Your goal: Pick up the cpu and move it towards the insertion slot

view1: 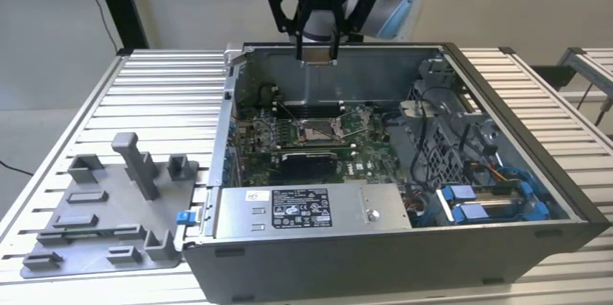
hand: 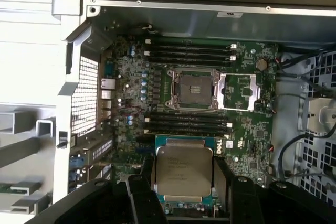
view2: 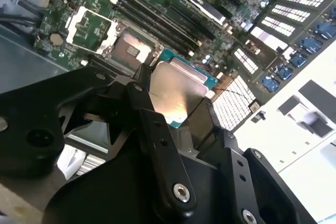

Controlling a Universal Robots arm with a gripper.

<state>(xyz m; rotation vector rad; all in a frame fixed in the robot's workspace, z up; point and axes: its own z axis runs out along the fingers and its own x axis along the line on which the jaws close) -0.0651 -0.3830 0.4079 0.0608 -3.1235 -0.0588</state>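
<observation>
Slatted bench (view1: 163, 90) holds your open PC case (view1: 335, 75), and up over it your gripper (view1: 318, 54) is pinching the cpu (hand: 184, 171), well above the insertion slot (hand: 191, 88).

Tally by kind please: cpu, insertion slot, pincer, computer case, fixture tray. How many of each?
cpu: 1 (held in the pincer)
insertion slot: 1
pincer: 1
computer case: 1
grey fixture tray: 1
Total: 5
</observation>
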